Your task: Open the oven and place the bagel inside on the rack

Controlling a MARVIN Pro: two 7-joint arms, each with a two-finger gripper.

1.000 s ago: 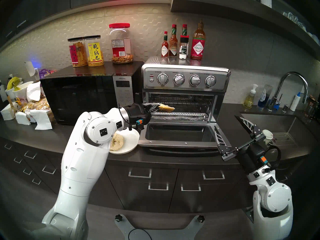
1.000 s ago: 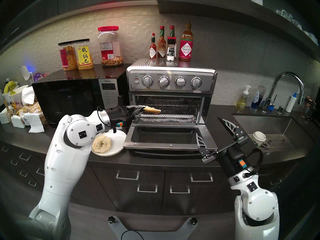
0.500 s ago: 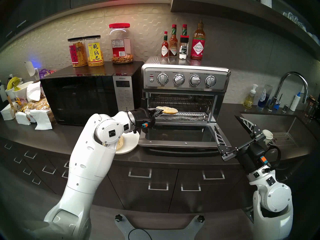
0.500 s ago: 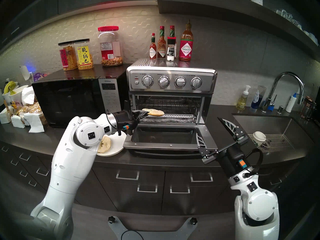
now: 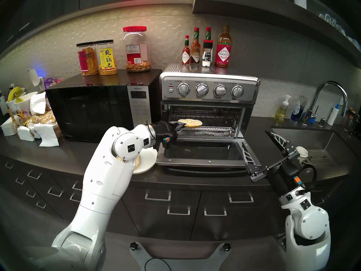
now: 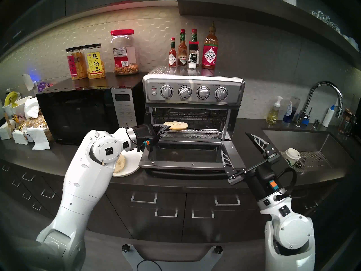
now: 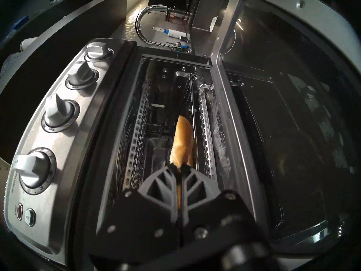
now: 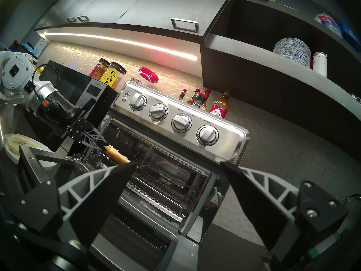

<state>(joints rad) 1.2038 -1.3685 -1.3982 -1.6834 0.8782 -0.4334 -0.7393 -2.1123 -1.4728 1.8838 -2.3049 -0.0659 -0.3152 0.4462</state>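
Since a second ago, left hand (image 5: 183, 125) carries its pinched bagel half (image 5: 190, 123) deeper into the open oven (image 5: 210, 100) — level over the rack (image 5: 216, 122). Another half (image 6: 120, 164) lies on the plate (image 6: 132, 163). Right hand (image 5: 259, 149) gapes empty.

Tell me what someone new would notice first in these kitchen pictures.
The left gripper is shut on a bagel half, holding it flat in the mouth of the open oven. The other bagel half lies on a white plate beside the lowered door. The right gripper waits open near the sink.

Counts on the counter
Two bagel halves (image 5: 192, 123) (image 6: 120, 163), four knobs (image 5: 201, 89), three jars (image 5: 105, 57), four sauce bottles (image 5: 223, 49).
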